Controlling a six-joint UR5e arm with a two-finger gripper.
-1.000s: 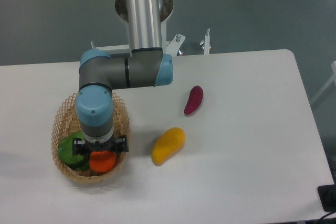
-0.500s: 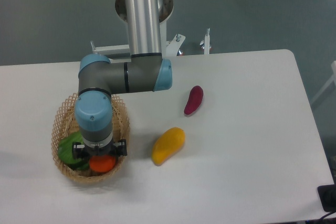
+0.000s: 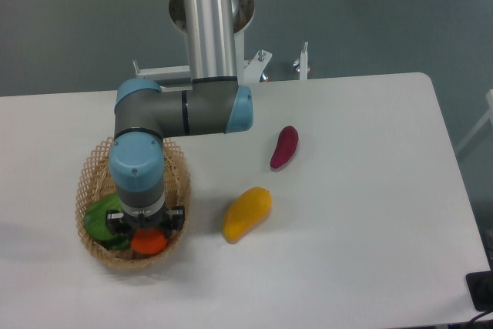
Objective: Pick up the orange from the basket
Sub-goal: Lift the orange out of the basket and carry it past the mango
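The arm's silver upper tube drops straight down from the top edge toward the far side of the basket (image 3: pixel 92 182). From there a grey and blue elbow link runs sideways, ending above the basket's far rim. The wrist turns downward over the basket's middle. The hand (image 3: pixel 146 230) points straight down inside the basket, near its front wall. Its fingers are visible below the wrist, held partly open around the orange.

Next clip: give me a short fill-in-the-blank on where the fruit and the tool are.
1. The orange lies inside the ____.
2. In the basket, the item beside the orange is ____ in colour.
3. The tool is directly above the ____.
4. The purple fruit lies on the ____.

Missing words: basket; green; orange; table
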